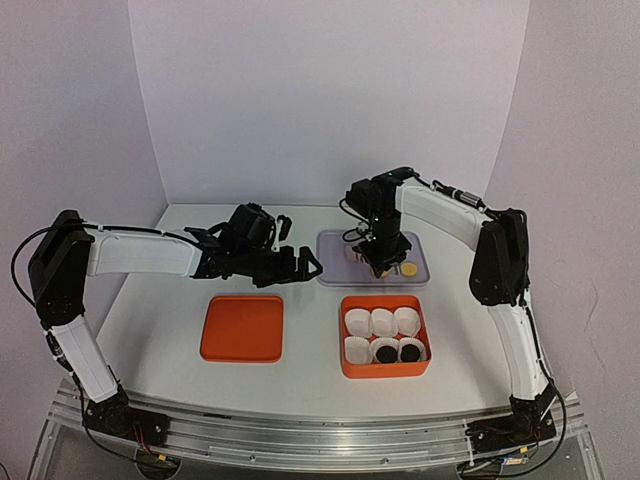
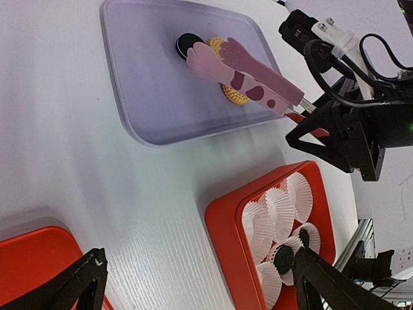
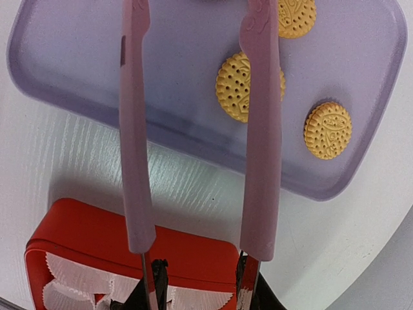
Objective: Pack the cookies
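White table (image 2: 97, 181), plain pale walls. The right jaws pinch the handle end of pink tongs (image 2: 245, 71). The tong arms stand spread, tips down over the purple tray (image 2: 148, 77) by the dark cookie (image 2: 186, 44). The left jaws are spread wide, hold nothing, and hover just off the tray's left end.

Risks you should watch, as judgement:
- The dark cookie sits close beside a yellow one, and you can't tell if they touch. Closing the tongs may catch both or shove one away.
- The tong tips are cut off in the right wrist view, so you can't check alignment there.
- It's a flat disc on a smooth tray, so the tips may skate over it, or it may slip out mid-carry.
- Squeeze too hard and it may crack.
- The cups (image 2: 277, 206) in the red box (image 2: 222, 239) look light. A dragging tong tip could tip or crush one.
- The left jaws are near the tray, so a swing by either arm could clip.

The cookies are small flat rounds. Three yellow (image 3: 328, 130), dotted and embossed, lie loose on the tray, apart from each other. Of the three dark ones, one is on the tray and two (image 2: 284, 257) are already in front-row cups. Four cups are free.
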Available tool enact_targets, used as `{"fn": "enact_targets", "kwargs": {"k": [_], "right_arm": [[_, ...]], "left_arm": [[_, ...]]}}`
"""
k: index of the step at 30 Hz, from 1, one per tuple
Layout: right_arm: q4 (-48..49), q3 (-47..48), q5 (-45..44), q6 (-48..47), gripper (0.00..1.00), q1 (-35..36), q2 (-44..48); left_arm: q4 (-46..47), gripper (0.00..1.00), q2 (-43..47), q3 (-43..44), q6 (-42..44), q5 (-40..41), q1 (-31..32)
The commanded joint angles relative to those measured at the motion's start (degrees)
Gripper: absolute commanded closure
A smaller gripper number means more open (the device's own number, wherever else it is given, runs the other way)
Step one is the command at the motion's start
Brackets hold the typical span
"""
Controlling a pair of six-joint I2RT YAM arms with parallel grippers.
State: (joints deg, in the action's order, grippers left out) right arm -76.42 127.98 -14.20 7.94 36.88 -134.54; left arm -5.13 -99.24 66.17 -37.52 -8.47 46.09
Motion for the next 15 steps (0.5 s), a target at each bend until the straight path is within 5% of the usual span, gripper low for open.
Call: {"fn": "enact_targets", "kwargs": {"k": [1, 15], "right_arm": [[-7.7, 1.6, -0.4, 0.3, 0.68, -0.5, -1.2], [-7.5, 5.8, -1.6, 1.0, 0.68, -1.4, -5.9]], "left_arm": [[-0.4, 0.00, 1.8, -0.4, 0.0, 0.5, 0.1], [-0.5, 0.00, 2.8, -1.0, -0.1, 1.6, 0.1]]}}
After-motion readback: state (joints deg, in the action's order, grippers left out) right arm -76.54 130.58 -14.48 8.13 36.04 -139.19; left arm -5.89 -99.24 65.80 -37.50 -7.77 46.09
